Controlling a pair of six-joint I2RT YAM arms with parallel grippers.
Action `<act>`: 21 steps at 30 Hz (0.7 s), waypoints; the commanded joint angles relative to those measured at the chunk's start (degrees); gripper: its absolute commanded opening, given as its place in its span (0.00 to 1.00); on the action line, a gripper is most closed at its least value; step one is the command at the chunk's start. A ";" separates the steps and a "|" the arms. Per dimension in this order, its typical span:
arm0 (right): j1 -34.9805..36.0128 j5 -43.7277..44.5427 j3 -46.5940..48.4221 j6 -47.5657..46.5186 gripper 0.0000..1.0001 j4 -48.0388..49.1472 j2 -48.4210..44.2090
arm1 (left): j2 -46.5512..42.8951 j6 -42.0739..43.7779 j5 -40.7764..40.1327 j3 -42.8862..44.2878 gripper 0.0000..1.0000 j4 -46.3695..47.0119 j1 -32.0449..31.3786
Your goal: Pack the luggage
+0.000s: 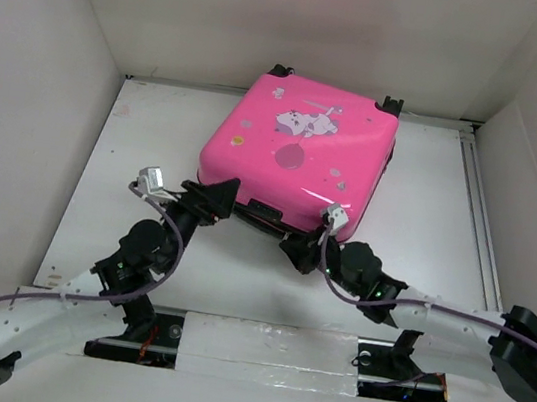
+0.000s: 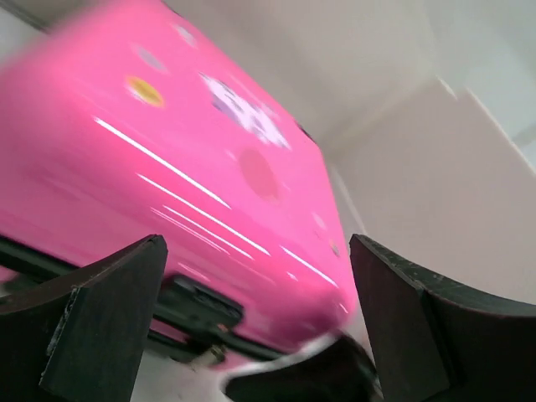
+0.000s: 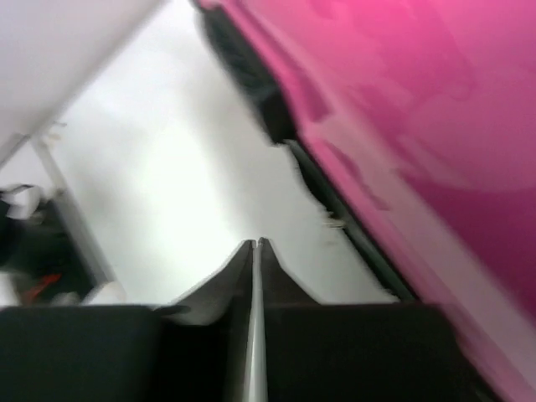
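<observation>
The luggage (image 1: 301, 150) is a bright-pink hard-shell suitcase with a cartoon animal-and-balloon print. It lies shut and flat at the back middle of the white table (image 1: 138, 192), its black wheels toward the rear wall. My left gripper (image 1: 221, 197) stands open at the case's near-left corner; in the left wrist view its gripper (image 2: 258, 244) frames the luggage (image 2: 167, 167) and its black front handle (image 2: 197, 306), with nothing between the fingers. My right gripper (image 1: 294, 248) sits shut just off the near edge. The right wrist view shows that gripper (image 3: 258, 245) empty over bare table, the luggage (image 3: 419, 126) to its right.
White enclosure walls stand close on the left, back and right. A metal rail (image 1: 478, 207) runs along the table's right side. Purple cables (image 1: 434, 312) trail from both arms. Part of the right arm (image 2: 310, 377) shows low in the left wrist view.
</observation>
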 commanded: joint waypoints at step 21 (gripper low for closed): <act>-35.66 19.16 20.70 10.47 0.00 -32.78 -12.60 | 49.75 -9.99 34.07 29.21 0.47 -2.11 49.30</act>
